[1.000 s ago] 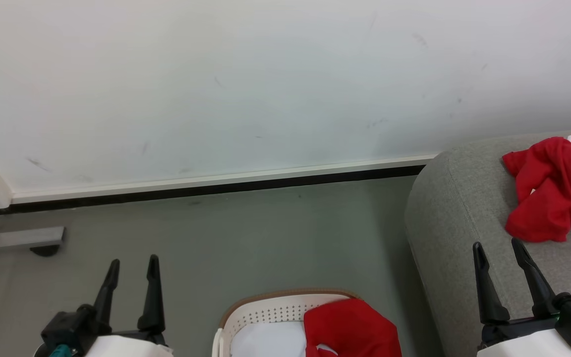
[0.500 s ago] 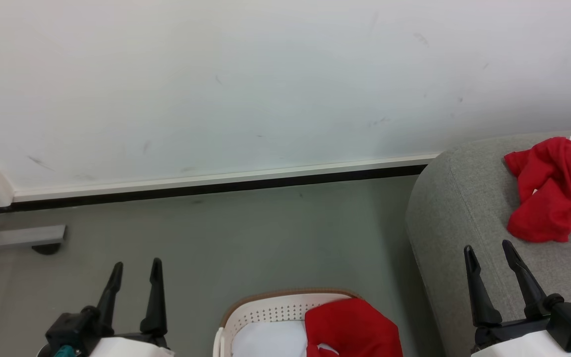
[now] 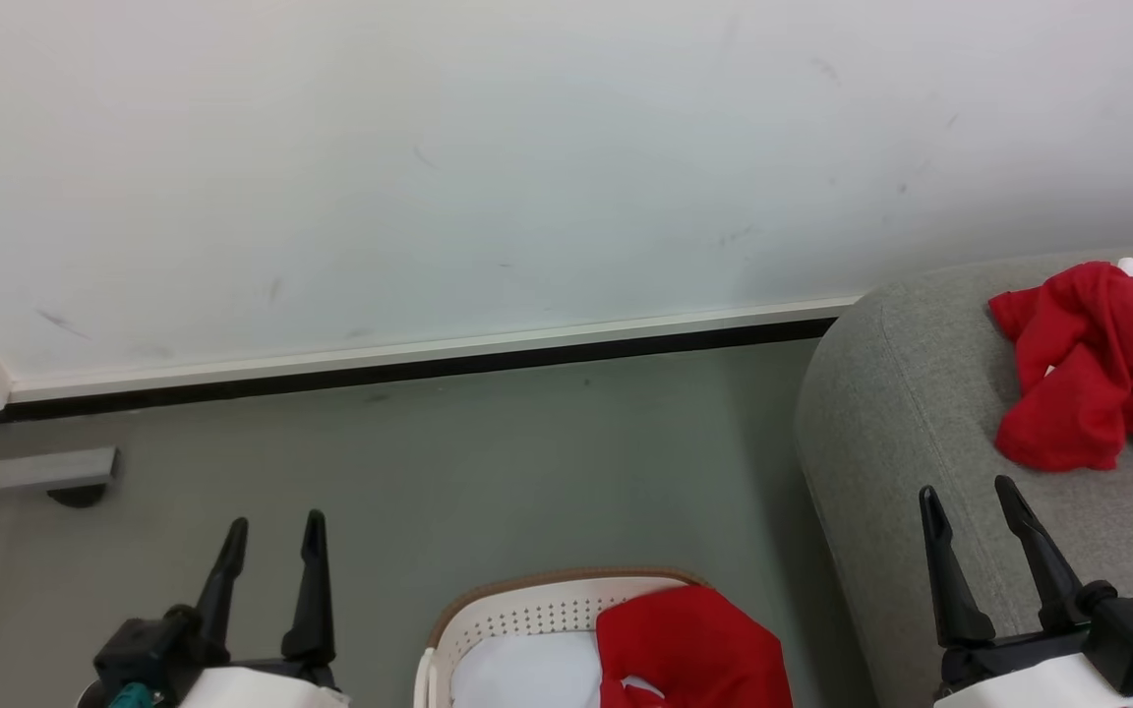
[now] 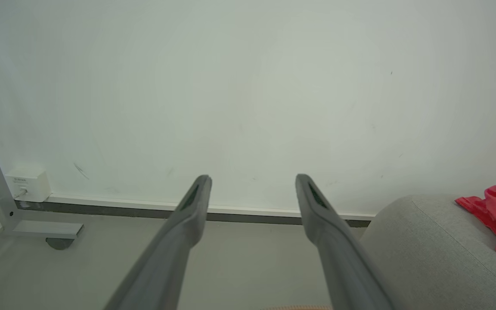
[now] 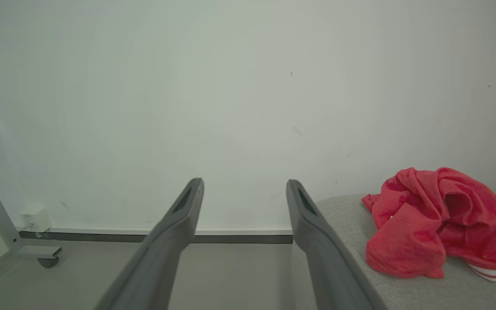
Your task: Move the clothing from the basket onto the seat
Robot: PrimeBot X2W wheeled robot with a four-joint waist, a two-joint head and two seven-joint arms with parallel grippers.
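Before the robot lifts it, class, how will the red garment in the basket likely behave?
Probably floppy: the red garment lies in soft folds in the basket. Likely light and apt to trail, as the crumpled garment on the seat suggests.

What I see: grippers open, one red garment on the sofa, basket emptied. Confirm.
Wrong on the basket: the head view shows red clothing and pale cloth in it. Left gripper and right gripper are open; one red garment lies on the sofa.
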